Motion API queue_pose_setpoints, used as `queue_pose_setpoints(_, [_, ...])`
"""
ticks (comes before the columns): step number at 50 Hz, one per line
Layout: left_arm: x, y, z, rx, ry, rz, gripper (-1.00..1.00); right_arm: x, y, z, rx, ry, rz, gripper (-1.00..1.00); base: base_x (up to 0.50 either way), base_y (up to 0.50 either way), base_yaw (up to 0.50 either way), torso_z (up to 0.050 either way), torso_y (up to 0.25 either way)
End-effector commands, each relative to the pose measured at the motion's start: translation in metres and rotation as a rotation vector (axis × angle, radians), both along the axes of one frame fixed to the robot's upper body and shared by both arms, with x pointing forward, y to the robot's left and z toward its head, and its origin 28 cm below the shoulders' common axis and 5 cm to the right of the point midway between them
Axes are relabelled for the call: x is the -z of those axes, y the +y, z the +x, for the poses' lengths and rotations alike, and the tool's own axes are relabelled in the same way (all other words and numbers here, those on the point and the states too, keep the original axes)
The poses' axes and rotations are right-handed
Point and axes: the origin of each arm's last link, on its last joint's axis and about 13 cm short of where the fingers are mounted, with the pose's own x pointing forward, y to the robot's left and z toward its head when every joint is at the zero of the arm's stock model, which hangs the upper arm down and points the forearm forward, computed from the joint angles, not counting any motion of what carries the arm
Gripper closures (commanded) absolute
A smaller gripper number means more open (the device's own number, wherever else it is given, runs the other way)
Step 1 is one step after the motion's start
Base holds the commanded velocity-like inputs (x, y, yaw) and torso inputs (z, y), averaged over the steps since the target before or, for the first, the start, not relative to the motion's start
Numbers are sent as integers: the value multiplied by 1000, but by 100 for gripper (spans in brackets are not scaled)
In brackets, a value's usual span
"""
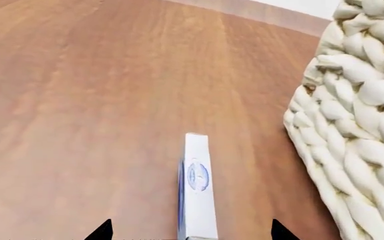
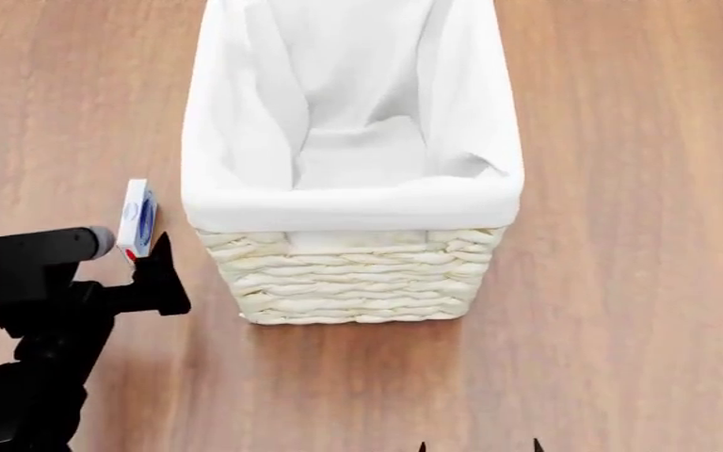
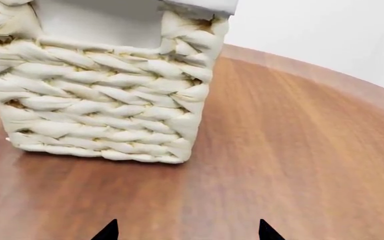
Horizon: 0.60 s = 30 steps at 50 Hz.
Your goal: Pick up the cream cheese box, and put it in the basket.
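The cream cheese box (image 2: 136,217) is a thin white carton with a blue oval logo. It stands on its narrow edge on the wooden table, just left of the basket (image 2: 355,268). In the left wrist view the box (image 1: 197,185) lies between my left gripper's (image 1: 192,231) two fingertips, with a gap on each side. The jaws are wide open and do not touch it. In the head view my left gripper (image 2: 136,254) sits at the box's near end. My right gripper (image 3: 187,231) is open and empty, low in front of the basket (image 3: 98,100).
The wicker basket wall (image 1: 359,130) is close to the box on one side. The white cloth liner (image 2: 336,113) folds over the rim, and nothing shows inside. The wooden table (image 2: 638,282) extends all around. My right fingertips (image 2: 538,444) show at the head view's bottom edge.
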Motion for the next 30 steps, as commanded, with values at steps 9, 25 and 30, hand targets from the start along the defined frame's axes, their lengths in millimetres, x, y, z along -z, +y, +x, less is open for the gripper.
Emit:
queue_pose_setpoints(9, [-1, -8, 2, 12, 57, -18, -100, 0, 0, 0, -2, 1, 2, -100, 0, 0, 0, 0, 0])
queue_pose_setpoints(25, [2, -7, 1, 15, 58, -30, 100, 1, 0, 0, -8, -1, 4, -100, 0, 0, 0, 0, 0])
queue_pose_setpoints(30, [1, -3, 1, 7, 47, -16, 100, 0, 0, 1, -6, 2, 6, -100, 0, 0, 0, 0, 0])
